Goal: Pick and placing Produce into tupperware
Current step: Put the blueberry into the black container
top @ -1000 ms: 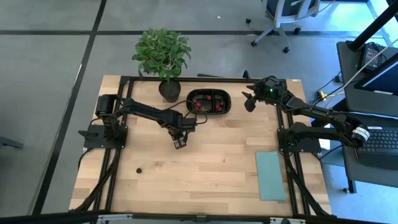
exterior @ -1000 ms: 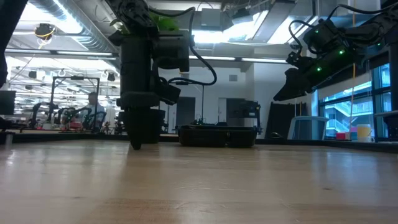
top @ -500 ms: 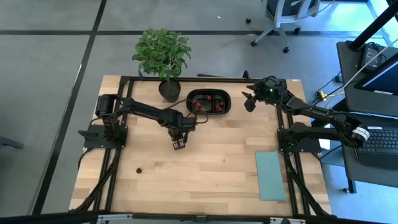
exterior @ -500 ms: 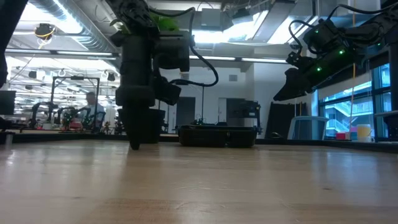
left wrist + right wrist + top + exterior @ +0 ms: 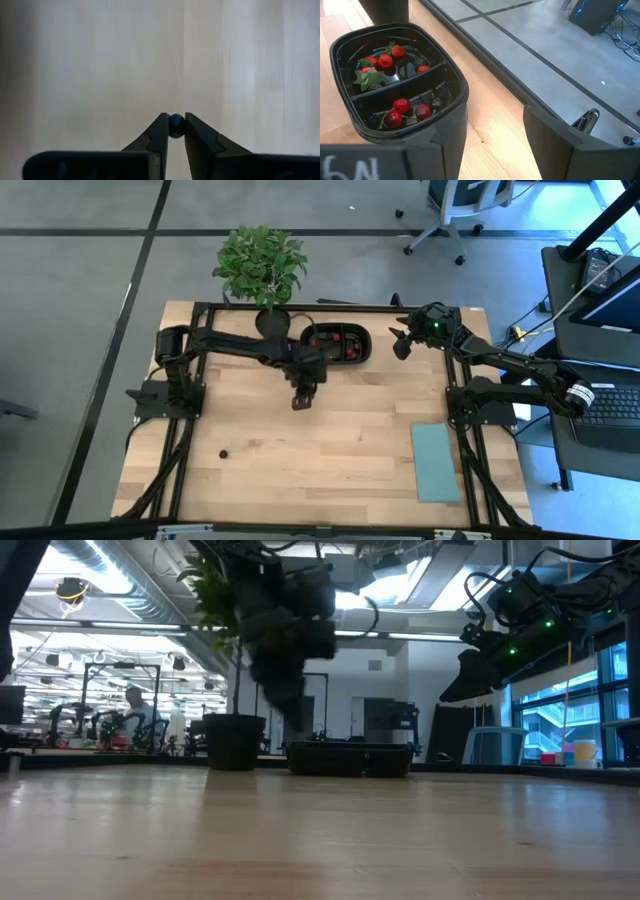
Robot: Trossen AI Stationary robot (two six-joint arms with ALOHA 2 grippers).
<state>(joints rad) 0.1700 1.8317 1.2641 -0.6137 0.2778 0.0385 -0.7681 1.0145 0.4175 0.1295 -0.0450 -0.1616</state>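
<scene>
We are pinching a small dark berry (image 5: pixel 176 125) between our left gripper (image 5: pixel 174 131) fingertips, above bare wood near the black tray (image 5: pixel 360 355). It is probably light, smooth, easily crushed, so we are holding it across its middle. Our right gripper (image 5: pixel 495 135) is hovering open beside the tray.

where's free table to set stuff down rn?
Free: the wide bare wood between the loose dark berry near the left front and the teal sheet at right front. Crowded: the back edge, with plant pot, black tray, left gripper pinching a small berry, and the open right gripper beside the tray.
</scene>
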